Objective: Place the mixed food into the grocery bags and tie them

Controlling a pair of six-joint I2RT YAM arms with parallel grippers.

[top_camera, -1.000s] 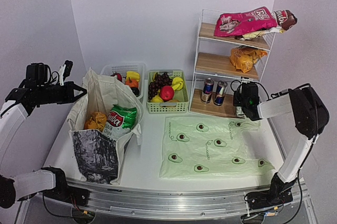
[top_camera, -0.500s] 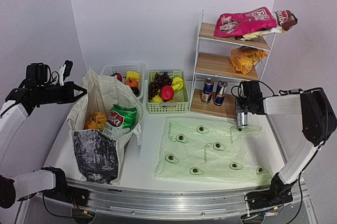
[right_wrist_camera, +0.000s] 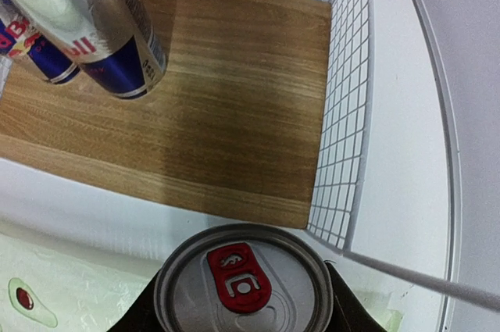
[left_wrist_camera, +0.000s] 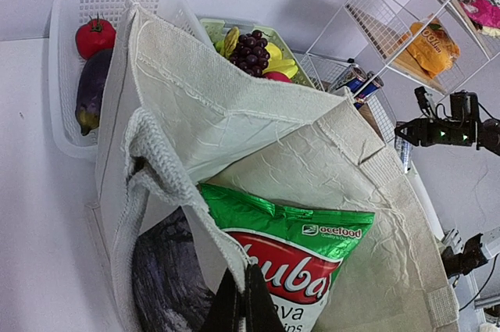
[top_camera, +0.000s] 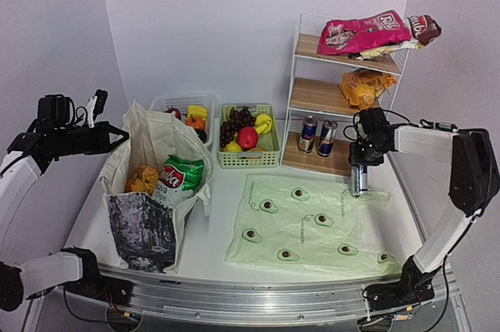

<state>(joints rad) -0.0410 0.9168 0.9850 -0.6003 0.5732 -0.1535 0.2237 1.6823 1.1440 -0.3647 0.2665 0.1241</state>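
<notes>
White table (top_camera: 223, 183) lies beneath the right gripper (top_camera: 359, 169), whose jaws clamp an upright drink can (right_wrist_camera: 244, 285), its body hidden below its lid, over the far right corner of the avocado bag (top_camera: 305, 226), while the left gripper (left_wrist_camera: 244, 305), largely cut off, pinches shut on the rim of the canvas tote (top_camera: 156, 144).

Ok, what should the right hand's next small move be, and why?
Probably carry the drink can a little to the right: the right hand grips it upright at the far edge of the avocado bag, which lies flat, while the left hand holds the tote's mouth open.
</notes>
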